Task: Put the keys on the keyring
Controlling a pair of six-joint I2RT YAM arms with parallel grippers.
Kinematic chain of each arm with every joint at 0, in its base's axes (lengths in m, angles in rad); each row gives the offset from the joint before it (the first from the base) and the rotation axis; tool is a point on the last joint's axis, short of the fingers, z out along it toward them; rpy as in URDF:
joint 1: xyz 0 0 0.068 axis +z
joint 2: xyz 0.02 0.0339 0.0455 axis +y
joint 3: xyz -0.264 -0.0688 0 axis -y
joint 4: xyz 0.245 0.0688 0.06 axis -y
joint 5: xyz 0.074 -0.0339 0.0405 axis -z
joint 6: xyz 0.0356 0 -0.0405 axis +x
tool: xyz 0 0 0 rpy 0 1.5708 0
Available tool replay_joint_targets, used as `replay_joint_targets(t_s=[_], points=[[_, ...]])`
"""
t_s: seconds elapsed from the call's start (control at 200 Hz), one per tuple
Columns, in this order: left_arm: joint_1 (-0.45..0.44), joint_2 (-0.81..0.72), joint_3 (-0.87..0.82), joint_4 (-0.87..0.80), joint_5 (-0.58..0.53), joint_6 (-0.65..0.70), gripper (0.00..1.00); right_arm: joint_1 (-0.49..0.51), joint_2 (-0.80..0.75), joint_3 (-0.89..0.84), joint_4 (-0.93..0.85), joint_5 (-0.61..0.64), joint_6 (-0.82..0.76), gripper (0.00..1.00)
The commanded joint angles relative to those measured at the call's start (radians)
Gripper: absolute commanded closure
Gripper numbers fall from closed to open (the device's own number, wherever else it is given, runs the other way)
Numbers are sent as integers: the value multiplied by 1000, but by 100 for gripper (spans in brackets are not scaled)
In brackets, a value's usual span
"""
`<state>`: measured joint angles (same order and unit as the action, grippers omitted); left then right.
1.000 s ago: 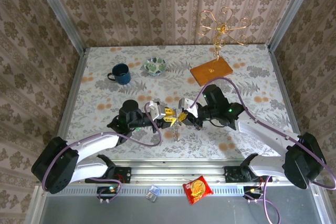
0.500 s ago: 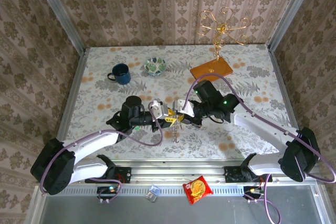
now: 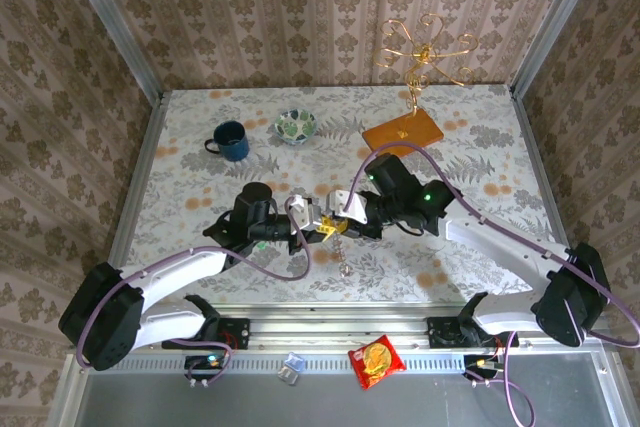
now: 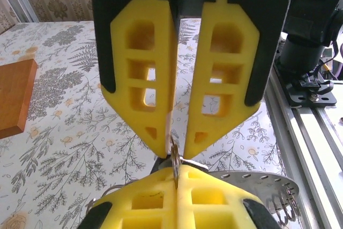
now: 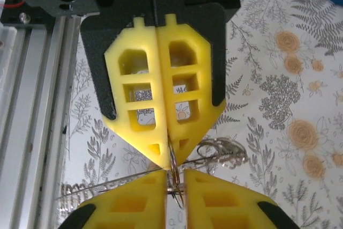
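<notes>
My left gripper clamps the keyring edge-on. My right gripper stands slightly parted around it, fingers hiding most of it.

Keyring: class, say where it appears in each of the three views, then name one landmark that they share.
Top external: keyring just below the picture's centre.
Left wrist: keyring in the lower middle, seen edge-on.
Right wrist: keyring in the lower middle.
Shared landmark: the metal rail, at bottom, right and left respectively.
</notes>
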<state>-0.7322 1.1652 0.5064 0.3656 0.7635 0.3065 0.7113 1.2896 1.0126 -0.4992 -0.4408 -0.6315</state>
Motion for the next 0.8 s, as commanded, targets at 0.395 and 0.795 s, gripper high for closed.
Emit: replay_joint_targets(t_s=[0.395, 0.795], points=[[4, -16, -25, 129, 22, -53, 100, -67, -75, -135, 154, -110, 131, 79], [4, -6, -86, 312, -3, -177, 100, -70, -129, -312, 395, -100, 244, 63]])
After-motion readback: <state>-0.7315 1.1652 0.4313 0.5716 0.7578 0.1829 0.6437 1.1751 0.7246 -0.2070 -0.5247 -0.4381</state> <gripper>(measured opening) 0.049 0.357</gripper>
